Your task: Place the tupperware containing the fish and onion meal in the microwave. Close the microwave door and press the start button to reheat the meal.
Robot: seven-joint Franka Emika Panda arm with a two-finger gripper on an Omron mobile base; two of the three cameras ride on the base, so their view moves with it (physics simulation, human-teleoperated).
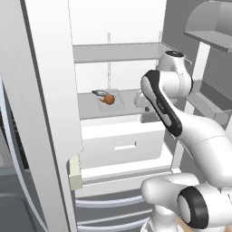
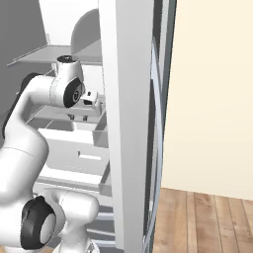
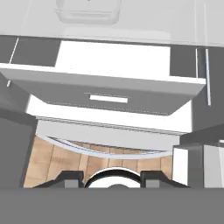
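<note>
Here we face an open fridge, and we read the left base view from its left edge inward. First comes the tall white fridge door point(image 1: 45, 113), swung open and filling the left side. Past it, on the middle shelf point(image 1: 90, 108), sits the tupperware point(image 1: 108, 99), a shallow pale tray holding the fish and onion meal point(image 1: 105, 97): the dark fish lies at the left, the orange-brown onion just beside it on the right. Below the shelf is a white drawer point(image 1: 122, 145) with a slot handle. Right of the tray, our arm reaches into the fridge, its wrist at shelf height, near the tray but apart from it.

In the right base view we see the gripper point(image 2: 81, 117) hanging from the wrist and pointing down, close to the shelf; another open fridge door point(image 2: 128, 123) stands to its right.

In the hand view, looking down, the tupperware point(image 3: 87, 11) shows at the top, empty of any grasp, the drawer point(image 3: 109, 94) lies below it, and wooden floor point(image 3: 65, 162) below that. The fingertips point(image 3: 70, 178) sit spread wide apart, holding nothing.
</note>
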